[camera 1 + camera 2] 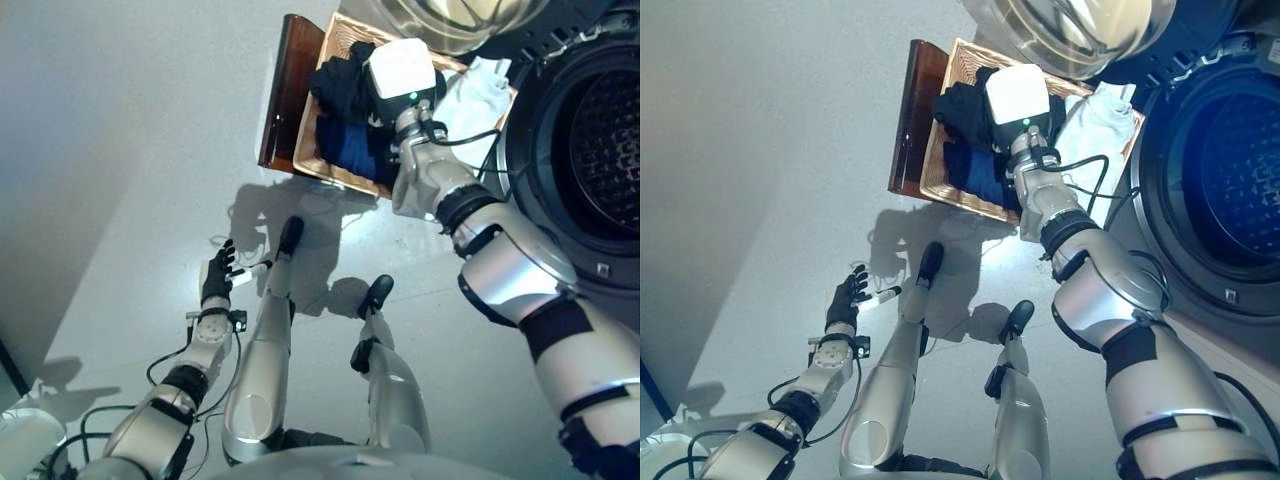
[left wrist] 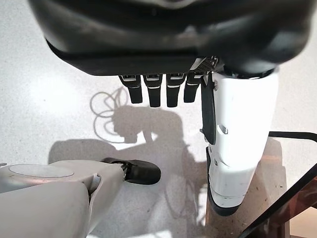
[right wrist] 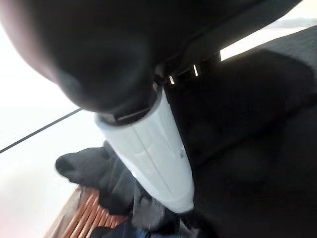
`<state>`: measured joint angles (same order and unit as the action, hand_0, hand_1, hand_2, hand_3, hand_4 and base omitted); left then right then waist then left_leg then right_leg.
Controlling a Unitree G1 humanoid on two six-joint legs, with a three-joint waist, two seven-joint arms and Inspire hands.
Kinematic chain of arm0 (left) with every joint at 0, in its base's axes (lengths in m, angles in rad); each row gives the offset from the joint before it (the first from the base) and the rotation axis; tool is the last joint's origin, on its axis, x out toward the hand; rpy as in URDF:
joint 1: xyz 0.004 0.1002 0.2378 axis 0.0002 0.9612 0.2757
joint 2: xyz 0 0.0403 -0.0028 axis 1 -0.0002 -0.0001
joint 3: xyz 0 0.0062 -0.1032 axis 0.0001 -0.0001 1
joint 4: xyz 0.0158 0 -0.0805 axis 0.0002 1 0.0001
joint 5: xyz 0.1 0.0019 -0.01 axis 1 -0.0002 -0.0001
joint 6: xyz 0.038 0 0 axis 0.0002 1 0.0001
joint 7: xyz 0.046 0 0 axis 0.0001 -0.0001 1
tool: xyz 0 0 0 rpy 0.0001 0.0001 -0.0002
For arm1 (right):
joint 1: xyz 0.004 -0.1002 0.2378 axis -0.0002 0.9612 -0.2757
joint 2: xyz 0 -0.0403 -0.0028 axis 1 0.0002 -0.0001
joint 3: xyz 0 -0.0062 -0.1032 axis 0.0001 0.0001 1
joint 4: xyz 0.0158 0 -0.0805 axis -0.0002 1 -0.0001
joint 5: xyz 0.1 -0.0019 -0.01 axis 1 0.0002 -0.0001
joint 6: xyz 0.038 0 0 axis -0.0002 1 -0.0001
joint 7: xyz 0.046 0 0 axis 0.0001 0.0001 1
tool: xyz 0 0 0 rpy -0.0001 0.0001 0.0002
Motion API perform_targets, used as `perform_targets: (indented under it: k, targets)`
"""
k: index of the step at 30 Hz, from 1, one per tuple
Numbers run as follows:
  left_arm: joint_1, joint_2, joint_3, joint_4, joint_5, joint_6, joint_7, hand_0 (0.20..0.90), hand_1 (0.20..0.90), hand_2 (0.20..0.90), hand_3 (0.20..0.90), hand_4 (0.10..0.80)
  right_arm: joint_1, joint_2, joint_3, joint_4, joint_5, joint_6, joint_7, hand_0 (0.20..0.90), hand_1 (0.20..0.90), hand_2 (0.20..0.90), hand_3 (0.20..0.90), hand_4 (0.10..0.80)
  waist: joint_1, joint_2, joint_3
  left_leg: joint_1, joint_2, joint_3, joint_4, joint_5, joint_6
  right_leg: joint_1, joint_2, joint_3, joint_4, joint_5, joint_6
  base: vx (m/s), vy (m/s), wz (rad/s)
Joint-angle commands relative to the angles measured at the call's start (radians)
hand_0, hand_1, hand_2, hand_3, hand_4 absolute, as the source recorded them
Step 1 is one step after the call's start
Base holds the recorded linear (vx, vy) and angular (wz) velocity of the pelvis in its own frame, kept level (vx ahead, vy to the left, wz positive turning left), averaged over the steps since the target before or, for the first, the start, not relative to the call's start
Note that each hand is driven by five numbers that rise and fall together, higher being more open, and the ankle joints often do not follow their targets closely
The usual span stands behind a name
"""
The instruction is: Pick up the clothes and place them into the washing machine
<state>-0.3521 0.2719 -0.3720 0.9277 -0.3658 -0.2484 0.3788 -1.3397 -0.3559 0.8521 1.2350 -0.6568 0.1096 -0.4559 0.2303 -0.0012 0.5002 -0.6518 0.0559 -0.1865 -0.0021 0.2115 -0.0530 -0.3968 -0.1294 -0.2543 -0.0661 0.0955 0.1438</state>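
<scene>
A wicker basket [image 1: 322, 168] on the floor holds a black garment [image 1: 338, 85], a dark blue garment [image 1: 350, 145] and a white garment [image 1: 472, 98]. My right arm reaches down into the basket. My right hand [image 3: 148, 158] is over the black garment [image 3: 257, 148], with its white thumb cover against the cloth. In the eye views the white wrist box [image 1: 400, 68] hides that hand. The washing machine's drum [image 1: 605, 140] gapes open just right of the basket. My left hand [image 1: 217, 272] hangs low at the left above the floor, open and empty.
A dark brown wooden board [image 1: 285, 95] stands against the basket's left side. The washer's round glass door [image 1: 455, 22] is swung open above the basket. Grey floor stretches to the left.
</scene>
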Motion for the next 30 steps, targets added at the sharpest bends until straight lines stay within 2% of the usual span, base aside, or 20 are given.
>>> perform_targets:
  k: [1,16,18,25,30]
  targets:
    - [0.021,0.015,-0.002,0.03,-0.013,-0.034,0.038,0.9,0.9,0.9,0.9,0.8,-0.113,-0.061,-0.004,-0.005,0.005,0.006,-0.03,0.2,0.2,0.2,0.2,0.3,-0.001,0.002,0.02,0.02,-0.032,0.022,-0.058,0.043,-0.047,0.029,-0.028,0.086,0.173,-0.1,0.011,-0.02,0.007,-0.05]
    - [0.027,0.015,0.014,0.085,-0.006,-0.026,0.036,0.9,0.9,0.9,0.9,0.8,-0.095,-0.068,-0.031,-0.085,0.043,-0.021,-0.042,0.2,0.2,0.2,0.2,0.3,-0.008,-0.012,-0.012,0.066,-0.021,0.048,-0.014,0.013,-0.042,0.082,-0.027,0.104,0.17,-0.105,0.006,-0.003,-0.005,-0.08]
    - [0.031,0.01,0.024,0.108,-0.004,-0.02,0.041,0.9,0.9,0.9,0.9,0.8,-0.082,-0.067,-0.089,-0.177,0.14,-0.052,-0.051,0.2,0.2,0.2,0.2,0.3,-0.017,-0.022,-0.023,0.082,-0.012,0.061,-0.005,0.007,-0.041,0.092,-0.025,0.114,0.172,-0.107,0.003,0.006,-0.025,-0.09]
    - [0.051,0.001,0.042,0.149,-0.004,-0.009,0.04,0.9,0.9,0.9,0.9,0.8,-0.026,-0.068,-0.226,-0.288,0.363,-0.124,-0.077,0.2,0.2,0.2,0.2,0.3,-0.035,-0.026,-0.051,0.121,0.003,0.079,-0.001,-0.003,-0.039,0.114,-0.023,0.128,0.174,-0.118,-0.003,0.011,-0.018,-0.1]
    - [0.074,-0.005,0.062,0.154,0.002,-0.004,0.041,0.9,0.9,0.9,0.9,0.8,0.091,-0.074,-0.371,-0.408,0.578,-0.2,-0.099,0.2,0.2,0.2,0.2,0.3,-0.055,-0.023,-0.069,0.143,0.014,0.1,0.012,-0.013,-0.039,0.123,-0.019,0.142,0.181,-0.128,-0.008,0.002,-0.028,-0.13]
